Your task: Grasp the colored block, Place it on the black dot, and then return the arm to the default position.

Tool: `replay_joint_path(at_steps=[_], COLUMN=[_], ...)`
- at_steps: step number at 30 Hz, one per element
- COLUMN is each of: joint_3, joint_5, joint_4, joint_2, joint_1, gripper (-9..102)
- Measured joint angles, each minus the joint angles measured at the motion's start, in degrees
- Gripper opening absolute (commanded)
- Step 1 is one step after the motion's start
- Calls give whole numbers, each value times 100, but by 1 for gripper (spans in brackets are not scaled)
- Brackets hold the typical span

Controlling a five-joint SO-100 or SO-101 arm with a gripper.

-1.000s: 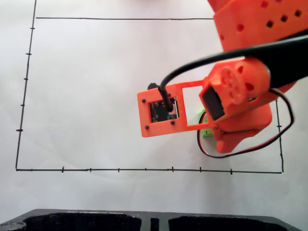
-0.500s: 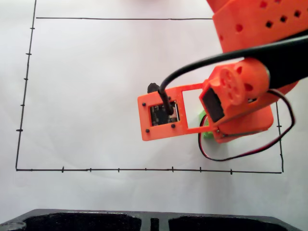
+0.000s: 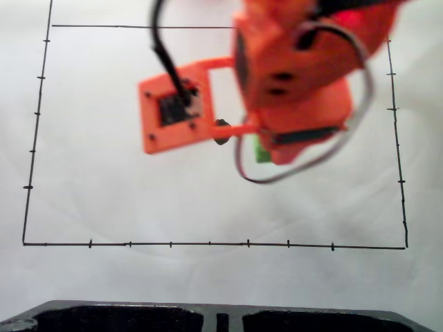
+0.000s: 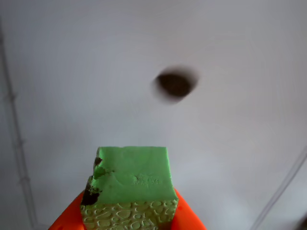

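— Carrying the block, clamped in the orange hand, lifted clear of the white paper.

— And the dot?

— Lies ahead of the block and a little right in the wrist view; well apart yet, so probably needs a forward reach.

— Surfaces?

— Bright green cube, smooth top, crackled side, dark chip at one corner. Dot: flat black blot, roughly round, smaller than the cube.
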Motion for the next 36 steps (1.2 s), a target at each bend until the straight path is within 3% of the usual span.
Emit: replay_joint_path(at_steps=[11, 22, 36], joint_3=[1002, 1169, 1266], joint_5=[-668, -800, -940], joint_4=[-413, -773, -1011], joint_2=[554, 316, -9], joint_1=[835, 861, 861], gripper=[10, 11, 32])
